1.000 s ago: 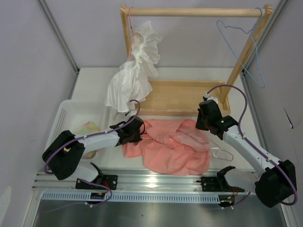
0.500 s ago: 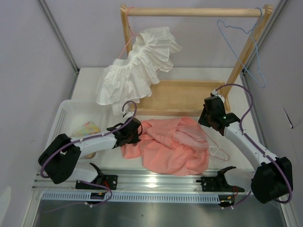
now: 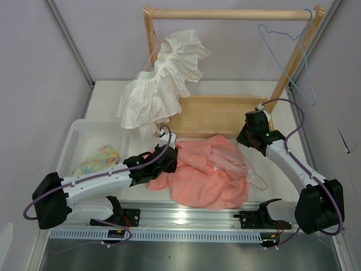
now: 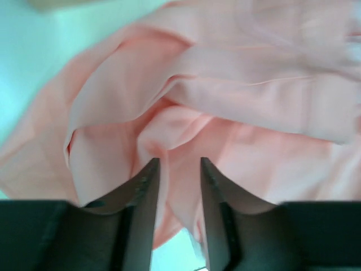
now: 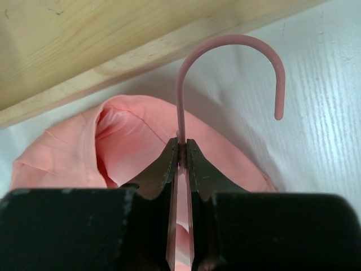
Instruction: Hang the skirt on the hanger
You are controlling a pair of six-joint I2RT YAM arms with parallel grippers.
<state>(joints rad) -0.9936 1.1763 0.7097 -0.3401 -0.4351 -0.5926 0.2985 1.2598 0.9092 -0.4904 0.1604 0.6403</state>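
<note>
Two arms flank the skirt (image 3: 208, 175), crumpled on the table (image 3: 113, 96) between them. Left jaws stand spread, the skirt well below their tips. Right jaws pinch the hanger (image 5: 180, 101) by its neck, below the hook. Its frame is partly inside the skirt, the rest sticking out past the right edge.

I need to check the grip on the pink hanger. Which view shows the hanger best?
Right wrist: the hanger fills the frame, hook and neck, with the neck pinched in the right hand. Top external shows only thin wire beside the skirt's right edge; left wrist shows the skirt alone, no hanger.
</note>
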